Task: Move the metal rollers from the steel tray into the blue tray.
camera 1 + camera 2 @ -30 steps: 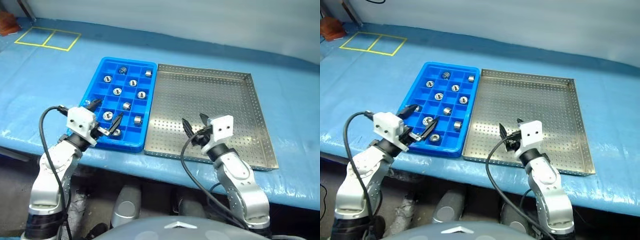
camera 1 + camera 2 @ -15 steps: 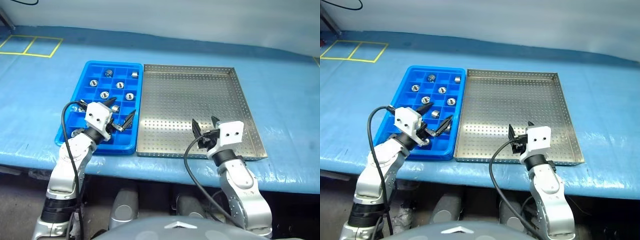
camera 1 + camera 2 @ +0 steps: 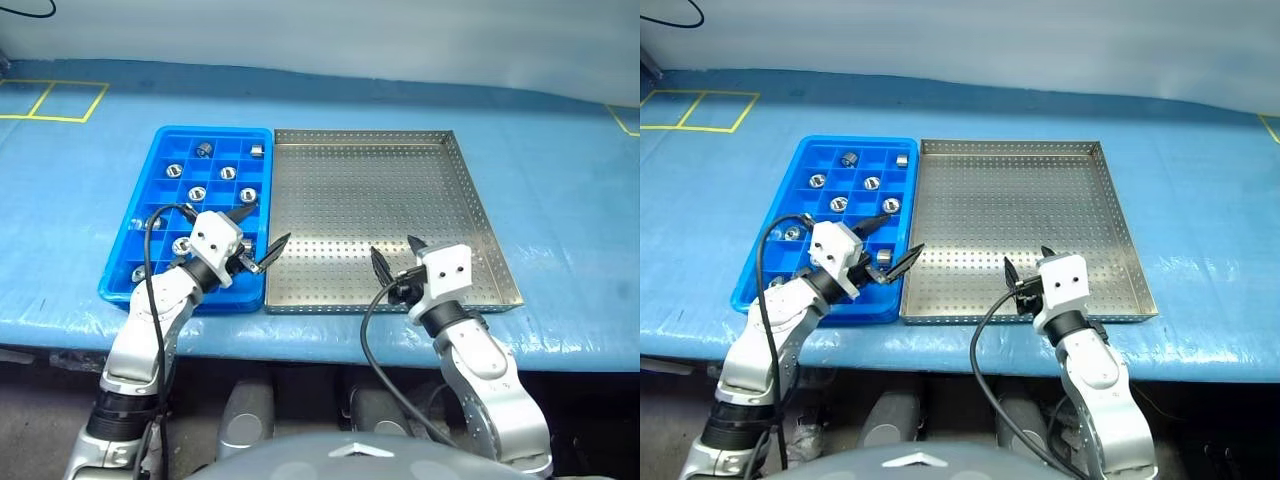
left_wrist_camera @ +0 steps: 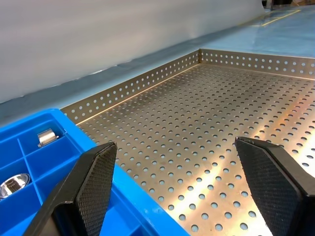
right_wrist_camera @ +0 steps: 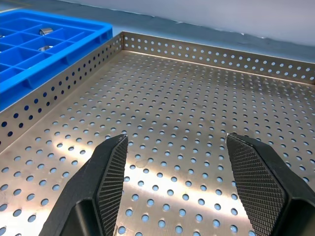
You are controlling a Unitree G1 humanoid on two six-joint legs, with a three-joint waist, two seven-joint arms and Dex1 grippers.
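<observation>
Rollers [image 3: 197, 194] all sit in blue tray [image 3: 120, 284], left-centre of the left eye view, scattered one per compartment across upper and middle rows; a few more near the tray's lower rows, partly hidden behind the left arm, so exact count unclear. Steel tray [image 3: 470, 205], centre frame and touching the blue tray's right edge, shows bare perforated floor w/ no roller visible on it in either eye view or both wrist views.

L gripper [image 3: 258, 246] hovers over the blue tray's lower right corner, tips reaching toward the seam btw the two trays; jaws spread wide, nothing btw them. In the left wrist view both fingers [image 4: 86, 189] frame bare steel floor plus a corner of blue tray w/ two rollers in it.

R gripper [image 3: 397, 262] hangs over the steel tray's lower edge, lower centre of frame; jaws parted, holding nothing. Right wrist view: fingers [image 5: 106, 177] apart over bare perforated metal.

Judgement: transfer looks not yet begun. Plenty left to pick in the blue tray; no roller visible on the steel floor.
</observation>
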